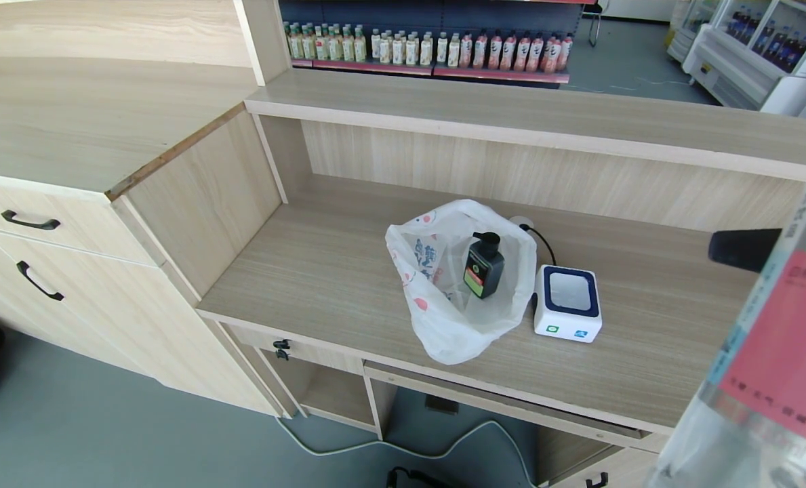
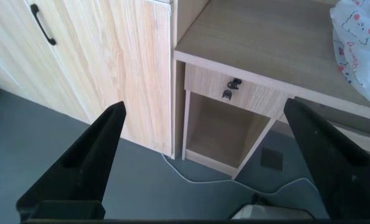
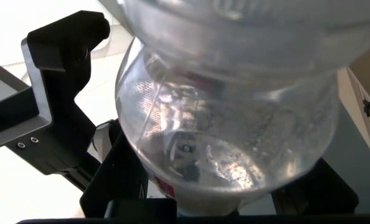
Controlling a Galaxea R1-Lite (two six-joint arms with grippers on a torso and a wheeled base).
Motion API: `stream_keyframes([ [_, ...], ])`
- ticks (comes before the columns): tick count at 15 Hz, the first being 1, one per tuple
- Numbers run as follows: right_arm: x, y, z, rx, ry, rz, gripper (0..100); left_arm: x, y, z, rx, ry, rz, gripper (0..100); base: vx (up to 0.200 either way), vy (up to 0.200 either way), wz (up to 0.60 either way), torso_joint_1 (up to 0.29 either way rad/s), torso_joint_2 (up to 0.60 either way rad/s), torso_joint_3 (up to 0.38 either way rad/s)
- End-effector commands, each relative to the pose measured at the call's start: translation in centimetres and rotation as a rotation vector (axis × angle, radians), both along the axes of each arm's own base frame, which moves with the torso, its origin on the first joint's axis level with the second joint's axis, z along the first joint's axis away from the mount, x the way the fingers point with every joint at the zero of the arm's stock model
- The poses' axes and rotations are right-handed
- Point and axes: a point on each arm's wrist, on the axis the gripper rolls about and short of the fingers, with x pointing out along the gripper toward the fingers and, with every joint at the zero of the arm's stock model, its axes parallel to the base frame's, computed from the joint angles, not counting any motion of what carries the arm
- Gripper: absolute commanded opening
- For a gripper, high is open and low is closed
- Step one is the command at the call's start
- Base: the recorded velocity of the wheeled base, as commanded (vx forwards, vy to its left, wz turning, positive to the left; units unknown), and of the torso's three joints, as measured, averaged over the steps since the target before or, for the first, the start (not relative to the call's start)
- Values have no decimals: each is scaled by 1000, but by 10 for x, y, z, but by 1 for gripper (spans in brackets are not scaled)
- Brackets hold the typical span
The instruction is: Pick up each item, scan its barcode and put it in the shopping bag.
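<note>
Shop: a wooden desk (image 1: pixel 348 271) is seen, with shelves of drinks (image 1: pixel 430 47) in the aisle behind it.
Right hand: the right hand (image 3: pixel 197 143) is closed round a clear bottle (image 1: pixel 775 352) with a pink label, which is held tilted in the air, well apart from the things on the desk.
Left hand: the left hand (image 2: pixel 205 104) is spread wide and empty, held up above desk height, back from the desk front.
Scanner: a white scanner (image 1: pixel 568 301) is set just beside the bag, window upward.
Bag: a white shopping bag (image 1: pixel 460 278) lies open, with a dark pump bottle (image 1: pixel 484 266) standing inside.
Risk, grip: the smooth, rounded wall could slip if the bottle is swung or turned quickly.
Risk, scan: the barcode cannot be made out, so it may be presented facing away from the window.
Risk, bagging: the limp rim could be snagged, the pump bottle toppled or the scanner nudged.
</note>
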Motion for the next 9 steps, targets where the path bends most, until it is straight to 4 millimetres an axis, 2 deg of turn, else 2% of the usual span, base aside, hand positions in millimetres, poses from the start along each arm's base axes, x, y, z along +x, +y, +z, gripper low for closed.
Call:
stream_keyframes([
  [1, -1, 6, -1, -6, -3, 36, 0, 0, 0, 0, -1, -2, 1, 100, 0, 0, 0, 0, 0, 0],
  [6, 13, 17, -4, -26, -6, 39, 0, 0, 0, 0, -1, -2, 1, 100, 0, 0, 0, 0, 0, 0],
  [7, 20, 22, -4, -34, -39, 34, 0, 0, 0, 0, -1, 0, 1, 100, 0, 0, 0, 0, 0, 0],
  [9, 23, 25, -5, -39, -69, 33, 0, 0, 0, 0, -1, 0, 1, 100, 0, 0, 0, 0, 0, 0],
])
